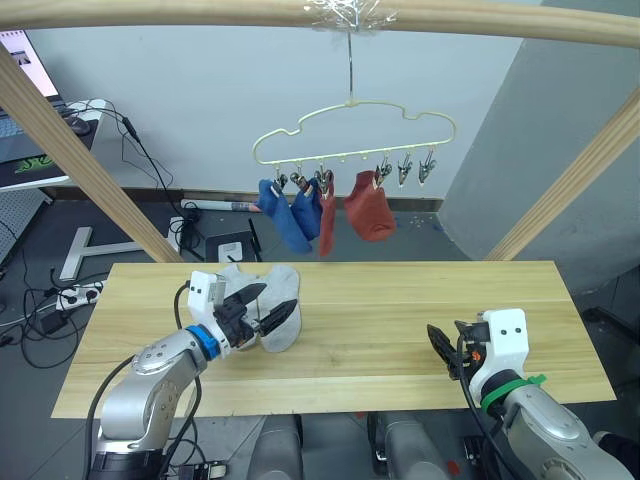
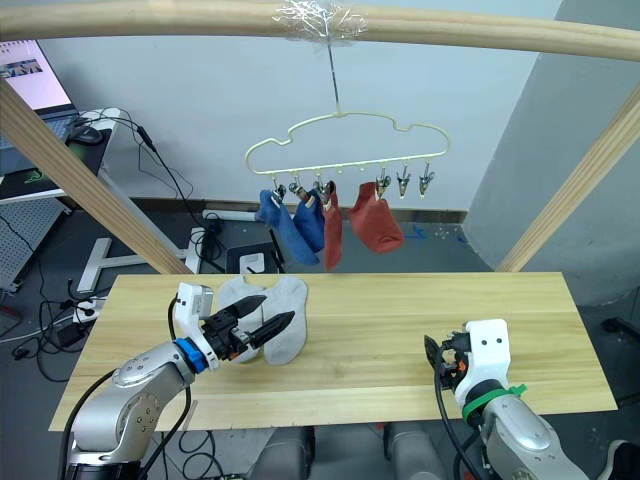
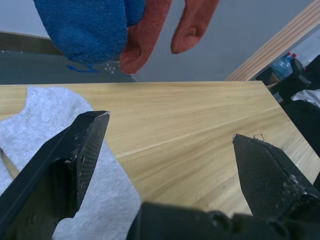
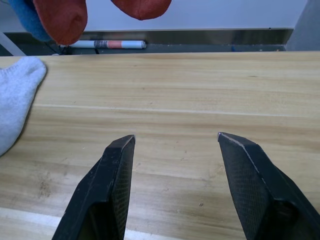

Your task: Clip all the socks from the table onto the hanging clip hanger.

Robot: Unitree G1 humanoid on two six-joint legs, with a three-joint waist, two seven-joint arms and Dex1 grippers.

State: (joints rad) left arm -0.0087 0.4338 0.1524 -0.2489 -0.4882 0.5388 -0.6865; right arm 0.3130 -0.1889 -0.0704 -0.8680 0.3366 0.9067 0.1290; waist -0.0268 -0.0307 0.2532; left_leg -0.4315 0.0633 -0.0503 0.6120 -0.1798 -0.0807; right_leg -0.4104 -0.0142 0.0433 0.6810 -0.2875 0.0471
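Pale yellow clip hanger [image 1: 352,128] hangs by its metal hook from a wooden pole [image 1: 200,12] above the far edge of the table [image 1: 400,320]. Four socks already clipped on its left half: two blue socks [image 1: 290,220] overlapping at the far left, then a rust red sock [image 1: 327,218] hanging narrow, edge-on, then a second rust red sock [image 1: 369,210] near the middle. Two metal clips [image 1: 404,170] on the hanger's right side hang bare.

Two light grey socks [image 1: 268,300] lie on the table's left part, side by side, toes toward the front edge.

Left gripper [image 1: 265,318] sits above the grey socks, fingers spread wide, nothing between them; in the left wrist view one finger [image 3: 65,160] lies over the grey fabric and the other over bare wood. It does not touch the sock.

Right gripper [image 4: 172,150] is over bare wood on the table's right part, well apart from the socks, fingers partly open and holding nothing. In its wrist view the toe of a grey sock [image 4: 17,95] shows at the left edge.
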